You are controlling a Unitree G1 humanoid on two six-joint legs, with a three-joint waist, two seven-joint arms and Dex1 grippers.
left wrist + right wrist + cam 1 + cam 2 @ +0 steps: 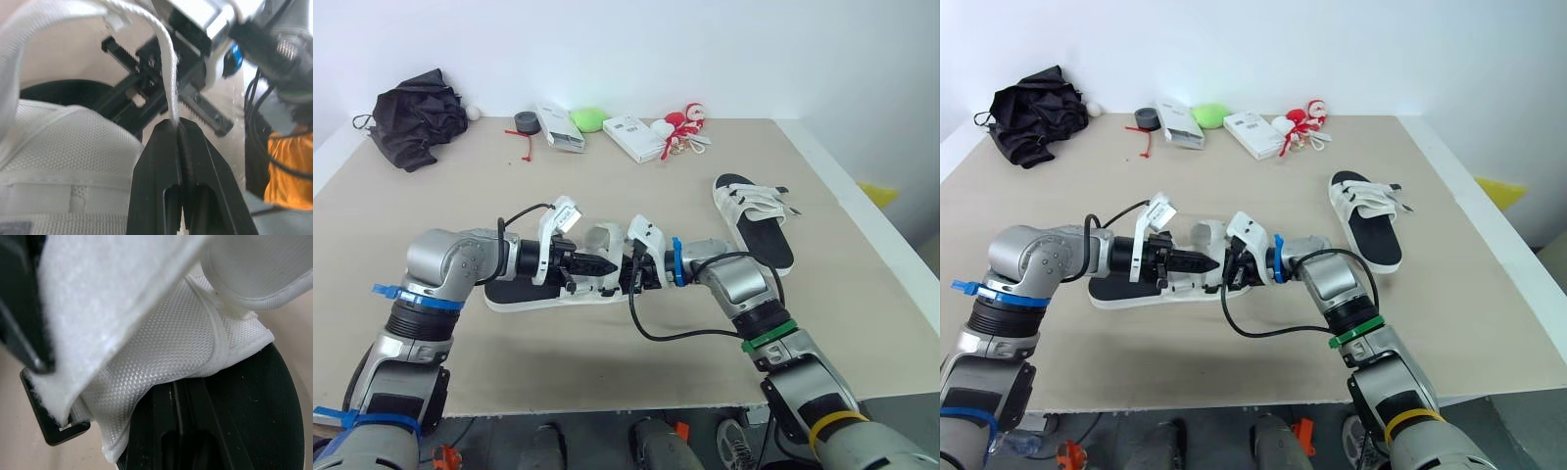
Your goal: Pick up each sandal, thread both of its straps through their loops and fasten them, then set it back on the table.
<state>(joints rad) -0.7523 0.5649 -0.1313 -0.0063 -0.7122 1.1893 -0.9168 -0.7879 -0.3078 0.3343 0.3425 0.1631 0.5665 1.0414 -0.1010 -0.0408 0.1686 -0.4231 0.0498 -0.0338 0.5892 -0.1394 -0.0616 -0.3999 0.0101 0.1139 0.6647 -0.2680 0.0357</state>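
Observation:
A black-soled sandal [524, 294] with white straps lies near the table's front, between my two grippers. My left gripper [607, 264] reaches in from the left and is shut on the edge of a thin white strap [166, 63], which rises from its fingertips [166, 142]. Coming in from the right, my right gripper [625, 272] meets the same sandal and is shut on its white mesh flap [166, 342], beside a black loop [49, 426]. The second sandal [754, 220] lies flat at the right, its straps loose.
Along the back edge sit a black bundle of cloth [416, 116], a grey tape roll [526, 121], two white boxes [560, 127] [634, 137], a green object [589, 118] and a red-and-white toy [683, 127]. The table's right edge [862, 225] runs close to the second sandal.

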